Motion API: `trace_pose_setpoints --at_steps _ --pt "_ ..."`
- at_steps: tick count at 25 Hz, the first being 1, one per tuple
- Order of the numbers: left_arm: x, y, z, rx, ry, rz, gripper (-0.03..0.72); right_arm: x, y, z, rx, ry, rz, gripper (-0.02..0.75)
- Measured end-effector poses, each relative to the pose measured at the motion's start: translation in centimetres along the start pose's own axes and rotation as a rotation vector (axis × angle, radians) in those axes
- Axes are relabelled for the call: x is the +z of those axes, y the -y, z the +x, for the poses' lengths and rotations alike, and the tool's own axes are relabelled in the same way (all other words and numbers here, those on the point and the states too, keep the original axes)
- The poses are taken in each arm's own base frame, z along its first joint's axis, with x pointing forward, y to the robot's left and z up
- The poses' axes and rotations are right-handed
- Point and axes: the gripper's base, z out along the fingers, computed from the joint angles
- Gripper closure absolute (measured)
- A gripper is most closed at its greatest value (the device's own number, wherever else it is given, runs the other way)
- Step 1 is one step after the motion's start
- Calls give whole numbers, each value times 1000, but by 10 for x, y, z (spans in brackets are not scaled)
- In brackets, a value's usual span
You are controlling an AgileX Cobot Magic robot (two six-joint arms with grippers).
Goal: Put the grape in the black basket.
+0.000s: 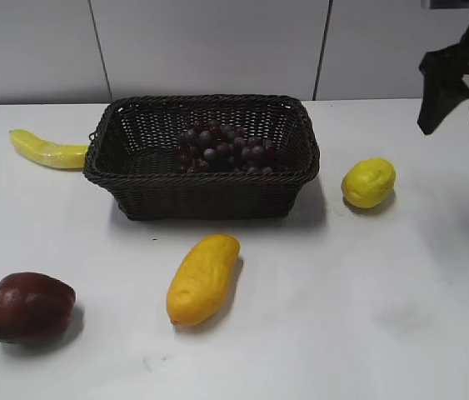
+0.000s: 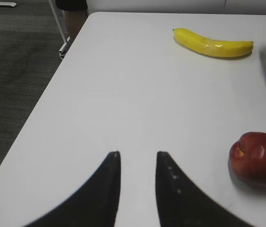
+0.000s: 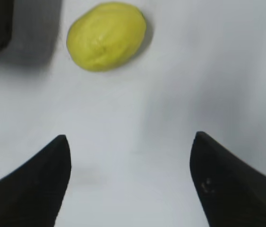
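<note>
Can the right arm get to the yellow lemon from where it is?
Probably yes. The right gripper hangs open above the bare table, and the lemon sits just ahead of it with nothing between. The black basket stands off to the side, apart from the lemon.

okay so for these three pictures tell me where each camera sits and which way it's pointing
Exterior view: in front of the table, slanting down at the black basket holding the grape; the right pincer shows top right.
Left wrist view: on the left arm, looking across the table; the left pincer shows narrowly parted, the banana and apple beyond.
Right wrist view: on the right arm, looking down; the right pincer shows open above bare table, the lemon ahead.
Shared: the exterior and right wrist views both show the lemon.
</note>
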Motion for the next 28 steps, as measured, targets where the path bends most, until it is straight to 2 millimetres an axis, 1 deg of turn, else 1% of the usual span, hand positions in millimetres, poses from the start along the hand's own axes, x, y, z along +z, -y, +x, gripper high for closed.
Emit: trace_pose_setpoints --at_steps 6,7,14,16,20,28 --pt "0 0 0 0 0 0 459 -5 -2 74 -10 -96 39 145" --pt "0 0 0 0 0 0 459 -9 -3 84 -4 -81 40 145" --pt "0 0 0 0 0 0 459 -15 -11 155 19 -24 27 145" --pt "0 0 0 0 0 0 459 -14 -13 175 24 -7 21 145" --pt "0 0 0 0 0 0 459 -15 -17 208 28 52 17 145" --pt "0 0 0 0 0 0 459 -22 -22 259 26 172 15 146"
